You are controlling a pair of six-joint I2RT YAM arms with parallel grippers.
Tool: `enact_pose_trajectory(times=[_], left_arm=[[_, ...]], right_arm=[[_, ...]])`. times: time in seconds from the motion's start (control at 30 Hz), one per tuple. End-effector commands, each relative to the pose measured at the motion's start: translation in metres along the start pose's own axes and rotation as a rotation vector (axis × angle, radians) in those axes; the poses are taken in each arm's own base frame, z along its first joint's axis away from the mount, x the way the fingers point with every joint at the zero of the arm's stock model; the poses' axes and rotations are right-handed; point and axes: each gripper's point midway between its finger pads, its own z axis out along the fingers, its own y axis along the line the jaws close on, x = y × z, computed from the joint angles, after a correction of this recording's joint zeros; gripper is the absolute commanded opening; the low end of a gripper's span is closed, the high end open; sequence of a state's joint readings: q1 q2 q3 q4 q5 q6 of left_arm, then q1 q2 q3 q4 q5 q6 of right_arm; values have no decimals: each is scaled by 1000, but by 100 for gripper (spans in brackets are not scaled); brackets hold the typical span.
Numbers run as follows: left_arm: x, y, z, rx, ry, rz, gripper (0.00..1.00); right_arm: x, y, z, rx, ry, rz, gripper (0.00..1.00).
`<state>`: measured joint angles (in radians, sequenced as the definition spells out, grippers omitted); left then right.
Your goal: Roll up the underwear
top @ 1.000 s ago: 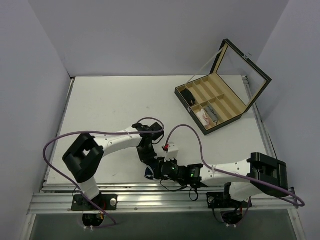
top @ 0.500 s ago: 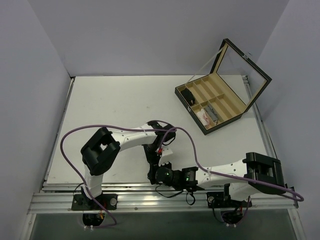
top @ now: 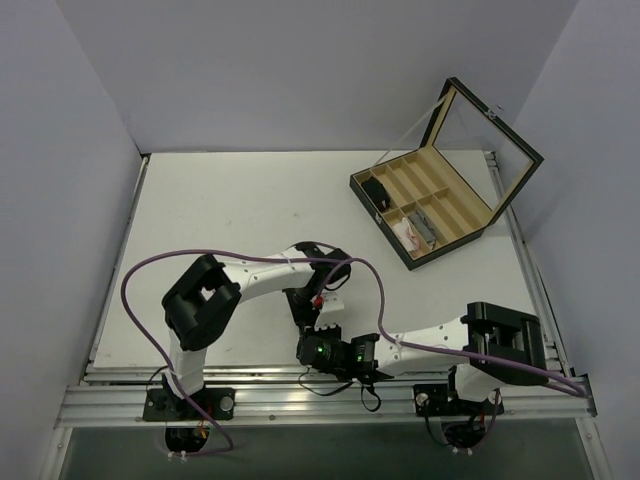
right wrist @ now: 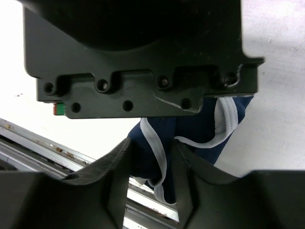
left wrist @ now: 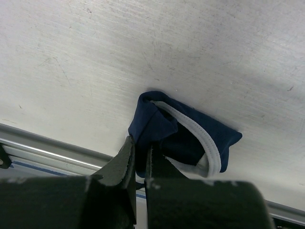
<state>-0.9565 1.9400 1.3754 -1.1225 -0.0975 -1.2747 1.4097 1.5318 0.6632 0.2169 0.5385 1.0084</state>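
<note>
The underwear (left wrist: 190,131) is a crumpled navy bundle with white trim, lying on the white table close to its near edge. My left gripper (left wrist: 140,144) is shut on its near left fold. In the right wrist view the underwear (right wrist: 190,126) hangs between my right gripper's (right wrist: 152,143) fingers, which are pressed onto the fabric, with the left gripper's black body (right wrist: 138,57) just above. In the top view both grippers meet at the front middle, left (top: 308,318) and right (top: 308,350), and they hide the underwear.
An open wooden divided box (top: 383,216) with a raised glass lid (top: 490,140) stands at the back right. It holds a white-and-pink bundle (top: 408,232) and a small black item (top: 377,190). The metal front rail (top: 250,378) runs just beside the grippers.
The left arm has swung its elbow in and its gripper has shifted right. The right gripper has slid left beneath it. The blue fabric seen a second ago in the top view is now covered.
</note>
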Motion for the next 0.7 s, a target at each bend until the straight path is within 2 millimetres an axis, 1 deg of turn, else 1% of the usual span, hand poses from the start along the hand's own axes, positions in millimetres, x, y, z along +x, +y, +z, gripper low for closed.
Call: enact_pose_trajectory(times=[0.0,0.03,0.07,0.13,0.17,0.2,0.27,0.3,0.33,0.37,0.4,0.43,0.47,0.5,0.53,0.6,0.63,0.67], left_arm=[[3,-1,-7,4,-3,-52,2],[4,-3,-9,22,2,-53,2],[4,-4,-8,39,10,-65,3],[0,-4,-18,90,6,-88,12],[-7,1,-19,97,1,-113,24],[-12,4,-31,139,-13,-128,27],[-22,15,-40,160,-35,-153,32],[-34,26,-50,195,-59,-183,42],[-41,31,-54,213,-84,-191,48],[-49,30,-59,264,-110,-201,52],[-53,41,-62,303,-123,-202,57],[-54,42,-63,337,-126,-196,58],[-60,34,-67,409,-145,-191,58],[-59,35,-72,448,-156,-169,58],[-53,39,-64,444,-139,-161,58],[-52,28,-71,543,-153,-114,58],[-40,27,-62,564,-113,-85,58],[-42,17,-66,623,-126,-74,58]], right_arm=[[10,-13,4,58,24,-22,28],[14,-14,4,56,35,-20,15],[16,-15,5,53,42,-20,8],[26,-19,5,23,64,-12,0],[31,-21,4,5,72,-10,0],[39,-29,3,-24,74,7,0],[52,-37,0,-70,105,38,0],[60,-48,-2,-89,106,64,0],[62,-53,-3,-96,106,77,0],[66,-58,-5,-102,110,84,0],[65,-56,-7,-129,103,105,0],[72,-66,-8,-120,114,117,0],[73,-68,-9,-125,114,127,0],[72,-67,-10,-135,112,139,0],[71,-67,-11,-140,108,152,0],[72,-69,-12,-145,110,156,0],[73,-70,-13,-141,111,155,0],[75,-73,-13,-136,115,158,0]])
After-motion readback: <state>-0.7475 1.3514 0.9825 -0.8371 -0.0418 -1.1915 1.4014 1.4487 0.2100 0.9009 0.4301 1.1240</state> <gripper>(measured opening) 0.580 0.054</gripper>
